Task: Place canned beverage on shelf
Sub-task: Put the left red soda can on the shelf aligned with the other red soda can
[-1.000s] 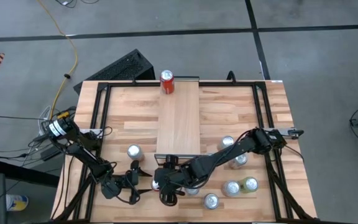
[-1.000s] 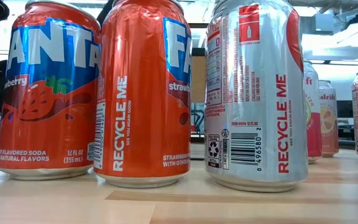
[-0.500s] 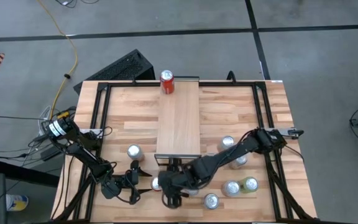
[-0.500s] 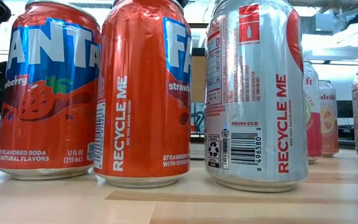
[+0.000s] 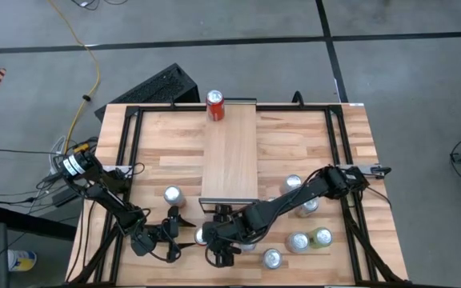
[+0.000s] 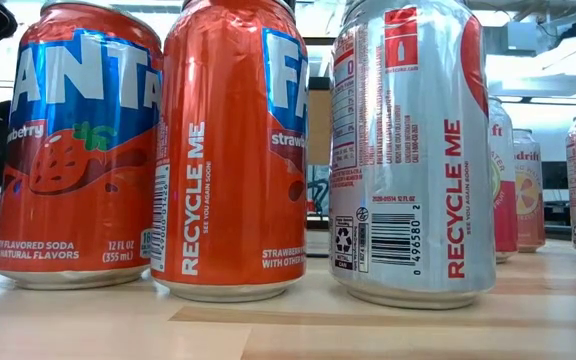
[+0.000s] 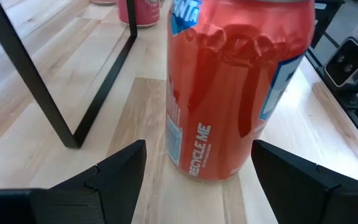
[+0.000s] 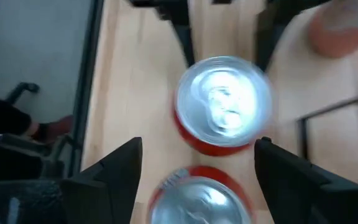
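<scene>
I see both hands released — left hand [image 7: 194,171] flanks a red can [image 7: 238,87] on the counter [image 7: 36,112]; right hand [image 8: 197,168] hangs above two cans, shelf [image 5: 230,152] beyond.

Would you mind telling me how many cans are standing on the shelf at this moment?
1. A red can stands at the far end of the shelf, near its left corner. No other can shows on its top, and nothing covers it.

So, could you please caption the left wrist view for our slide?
Open left gripper faces an upright red soda can on the wooden tabletop.
</scene>
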`<state>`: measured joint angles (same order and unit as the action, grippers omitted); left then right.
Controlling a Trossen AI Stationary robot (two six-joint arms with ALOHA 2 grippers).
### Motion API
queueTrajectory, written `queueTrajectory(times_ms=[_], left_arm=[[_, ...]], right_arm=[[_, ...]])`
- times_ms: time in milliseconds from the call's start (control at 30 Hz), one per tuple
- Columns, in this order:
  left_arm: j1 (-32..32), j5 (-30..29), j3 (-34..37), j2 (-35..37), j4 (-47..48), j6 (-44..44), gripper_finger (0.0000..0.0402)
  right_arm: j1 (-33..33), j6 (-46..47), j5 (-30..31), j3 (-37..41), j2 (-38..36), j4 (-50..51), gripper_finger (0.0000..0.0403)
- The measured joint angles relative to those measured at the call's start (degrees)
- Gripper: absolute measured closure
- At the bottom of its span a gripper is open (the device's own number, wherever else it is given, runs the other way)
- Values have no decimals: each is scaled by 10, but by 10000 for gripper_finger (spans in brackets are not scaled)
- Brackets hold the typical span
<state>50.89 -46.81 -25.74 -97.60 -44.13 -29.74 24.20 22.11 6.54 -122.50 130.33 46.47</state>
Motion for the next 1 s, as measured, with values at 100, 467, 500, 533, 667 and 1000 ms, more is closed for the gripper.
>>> queueTrajectory(times_ms=[100, 467, 500, 533, 667, 1000], left_arm=[[1, 0, 0, 0, 1, -2, 123], [0, 3, 0, 0, -1, -3, 123], [0, 6, 0, 0, -2, -4, 123], [0, 14, 0, 0, -4, -5, 123], [1, 49, 0, 0, -8, -5, 123], [-16, 41, 0, 0, -17, 1, 123]], right_arm=[[-2, 3, -3, 1, 5, 5, 105], [-18, -1, 2, -1, 18, -39, 69], [-18, -1, -1, 0, 22, -38, 72], [-18, -1, -5, 1, 29, -46, 74], [-19, -1, -14, 1, 41, -68, 84], [-26, -2, -8, 1, 41, -116, 104]])
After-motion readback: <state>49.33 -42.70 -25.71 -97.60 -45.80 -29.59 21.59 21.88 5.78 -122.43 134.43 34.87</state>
